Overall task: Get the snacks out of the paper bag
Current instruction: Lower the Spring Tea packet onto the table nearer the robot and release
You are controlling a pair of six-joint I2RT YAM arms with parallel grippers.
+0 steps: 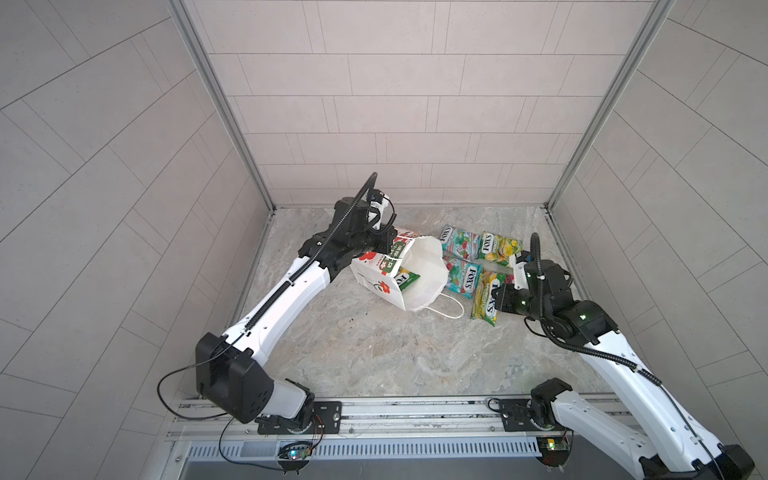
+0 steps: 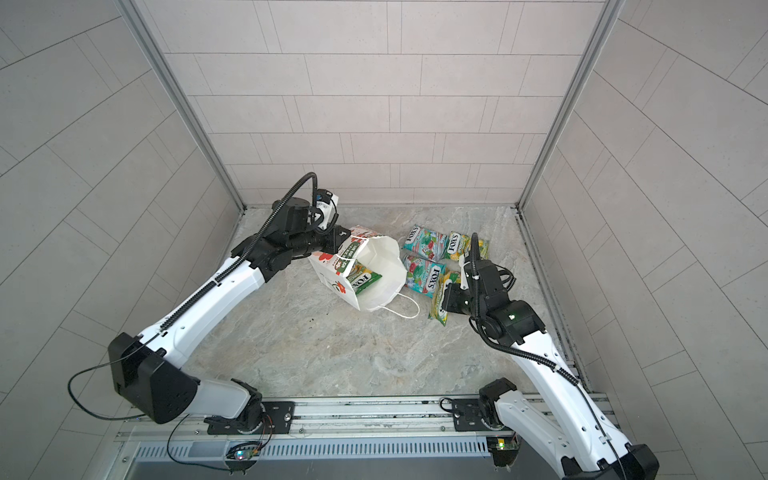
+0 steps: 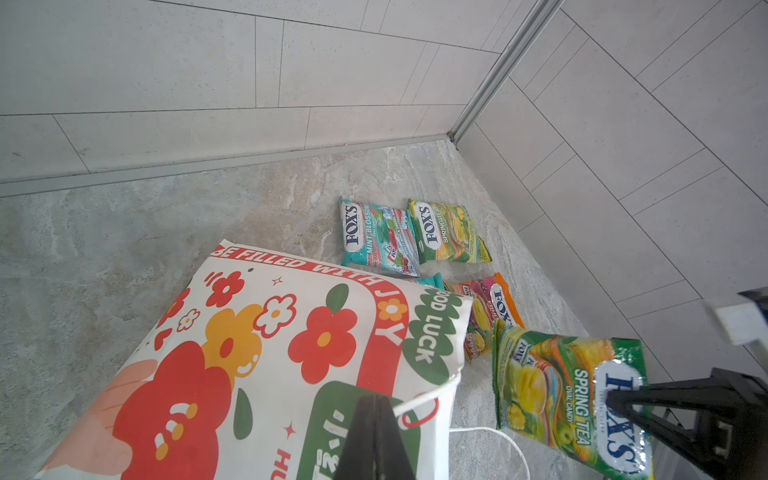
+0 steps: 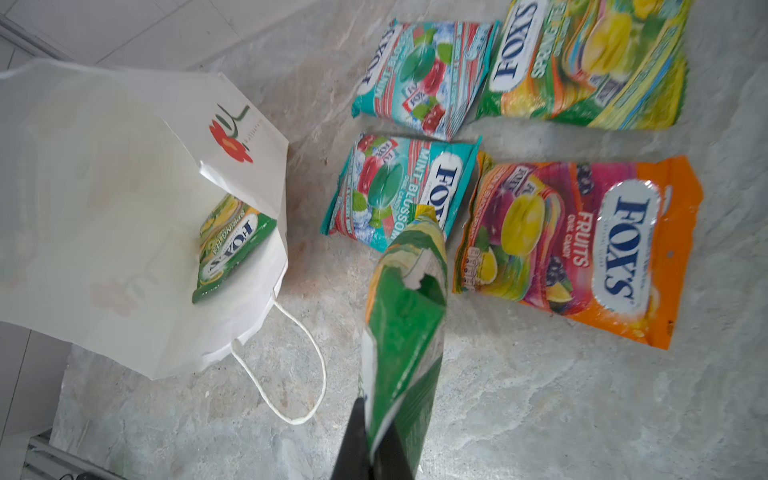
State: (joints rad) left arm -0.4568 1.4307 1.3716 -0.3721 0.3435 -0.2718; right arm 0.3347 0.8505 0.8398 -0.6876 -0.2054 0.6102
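Set-down: right tool (image 4: 370, 419), clamped on green-yellow packet (image 4: 405, 324), should lower it flat beside orange packet (image 4: 582, 249) (no overlap). Closed left tool (image 3: 376, 407) pinches paper bag (image 3: 249, 353) handle.

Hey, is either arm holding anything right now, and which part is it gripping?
Both are. The left gripper pinches the paper bag by its cord handle; the right gripper holds a green Spring Tea packet by its logo end.
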